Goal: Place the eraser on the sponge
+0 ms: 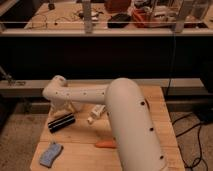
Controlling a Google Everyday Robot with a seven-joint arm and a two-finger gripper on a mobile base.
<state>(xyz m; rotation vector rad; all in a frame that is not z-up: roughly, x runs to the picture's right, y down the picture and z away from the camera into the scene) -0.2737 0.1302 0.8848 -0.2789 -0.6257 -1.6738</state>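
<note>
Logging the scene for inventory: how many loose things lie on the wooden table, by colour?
Black: 1, the eraser
Blue-grey: 1, the sponge
White: 1, the bottle
Orange: 1, the carrot-shaped thing
Total: 4
The gripper is just behind the eraser.

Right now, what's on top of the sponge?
Nothing: the sponge is bare on top. The eraser lies apart, near the gripper. Whatever is beneath the sponge is covered.

Cream-white arm (pixel 132 125), fat rounded tubular links dotted with small dark screw holes, narrowing to a pale gripper (pixel 67 107) near the tabletop's (pixel 80 142) left edge.
</note>
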